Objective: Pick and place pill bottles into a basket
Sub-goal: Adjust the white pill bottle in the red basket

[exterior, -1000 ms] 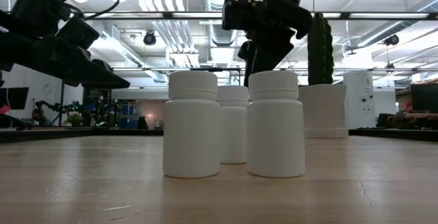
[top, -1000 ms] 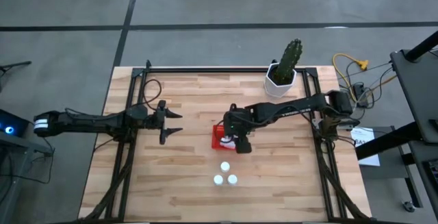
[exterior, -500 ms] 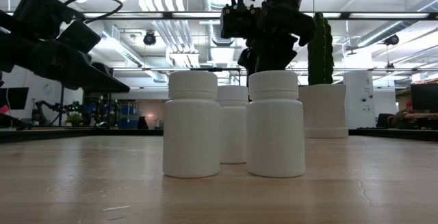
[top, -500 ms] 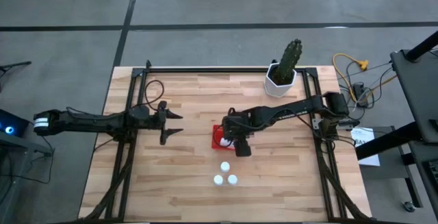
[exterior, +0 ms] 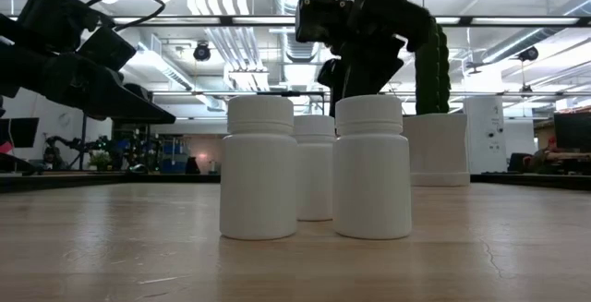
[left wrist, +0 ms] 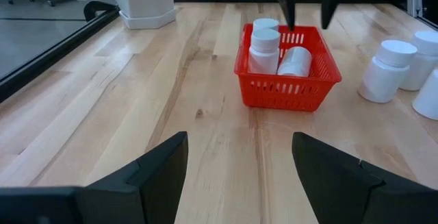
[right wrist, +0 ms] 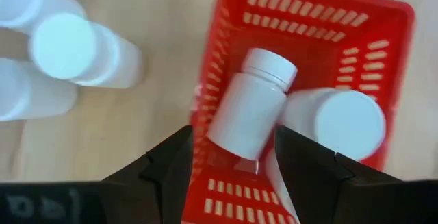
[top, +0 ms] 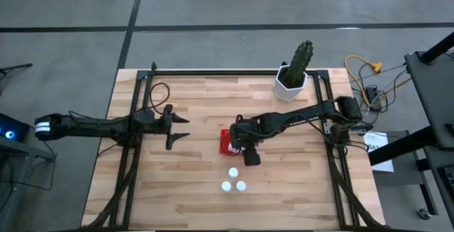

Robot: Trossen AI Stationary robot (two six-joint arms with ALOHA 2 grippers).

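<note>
Red basket lies under the right end effector, fingers apart, apparently empty; bottles inside.

right gripper and left gripper both agape, empty

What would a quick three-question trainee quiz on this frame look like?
1. True or false: every pill bottle already sits in the basket.
2. How many bottles stand on the table outside the basket? A: two. B: three. C: five.
3. Fill in: the ____ end effector hangs open over the basket.

Key: 1 false; 2 B; 3 right.
</note>
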